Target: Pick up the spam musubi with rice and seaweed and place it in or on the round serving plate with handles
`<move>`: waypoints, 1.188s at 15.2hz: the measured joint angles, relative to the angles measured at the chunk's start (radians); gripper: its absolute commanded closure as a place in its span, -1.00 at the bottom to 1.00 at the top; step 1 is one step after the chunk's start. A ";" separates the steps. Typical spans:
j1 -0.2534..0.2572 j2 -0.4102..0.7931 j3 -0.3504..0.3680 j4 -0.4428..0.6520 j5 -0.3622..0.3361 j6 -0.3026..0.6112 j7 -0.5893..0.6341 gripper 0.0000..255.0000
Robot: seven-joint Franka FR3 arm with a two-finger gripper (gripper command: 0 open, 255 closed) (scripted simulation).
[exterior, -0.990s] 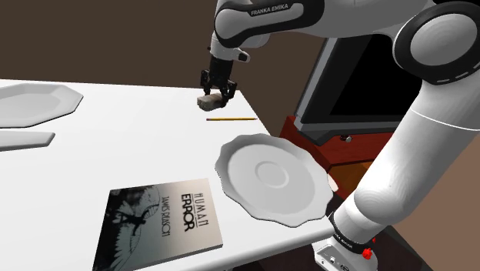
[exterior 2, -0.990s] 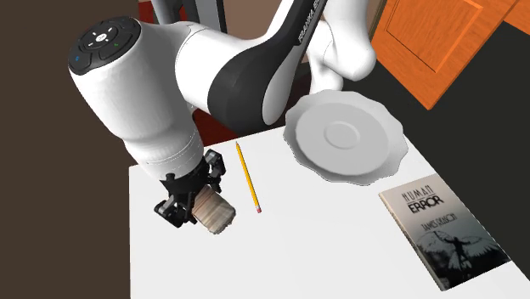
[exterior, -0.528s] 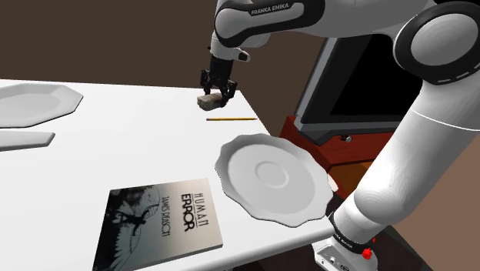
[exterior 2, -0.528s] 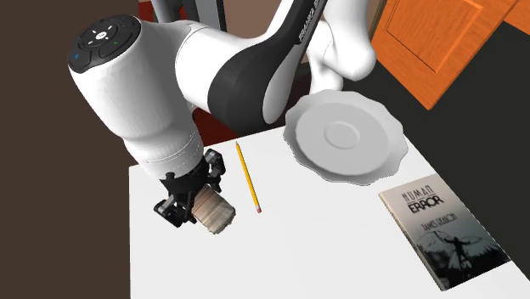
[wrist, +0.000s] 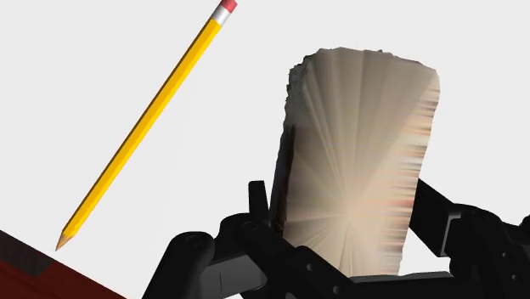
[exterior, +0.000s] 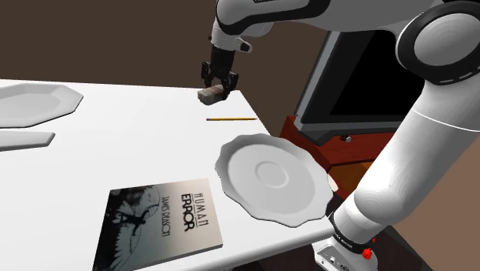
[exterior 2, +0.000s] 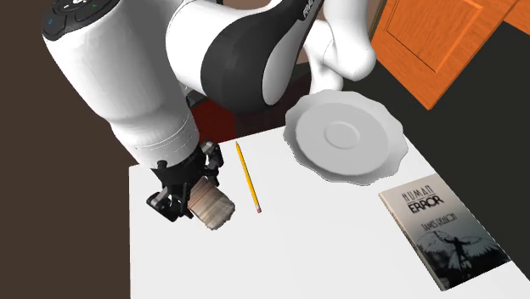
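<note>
1. The spam musubi (wrist: 357, 161) sits between the two black fingers of the gripper (wrist: 348, 225), which are closed on its sides. It is drawn as a pale beige block with a darker edge.
2. In the shoulder view the gripper hangs over the far corner of the white table (exterior: 115, 146) with the block clasped in it. The block appears to be off the tabletop, though the gap beneath it is hard to judge.
3. A yellow pencil (exterior 2: 247, 177) lies flat on the table just beside the gripper, apart from both the fingers and the block.
4. The round serving plate (exterior: 269, 173), white with a scalloped rim, rests at the table's near edge by the stand and nothing lies on it. It is well apart from the held block, with the pencil between them.
5. A book with a dark cover (exterior: 161, 219) lies on the table near the plate, off the straight path between gripper and plate.
6. Progress, as I read it: the grasp is made and the pick-up looks about done — the first half of the task.
7. What is left: carry the block across the pencil to the plate, lower it onto the plate's flat middle, and open the fingers. None of this is done yet.
</note>
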 measured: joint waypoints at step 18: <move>0.008 -0.198 0.011 -0.056 0.056 -0.134 0.015 1.00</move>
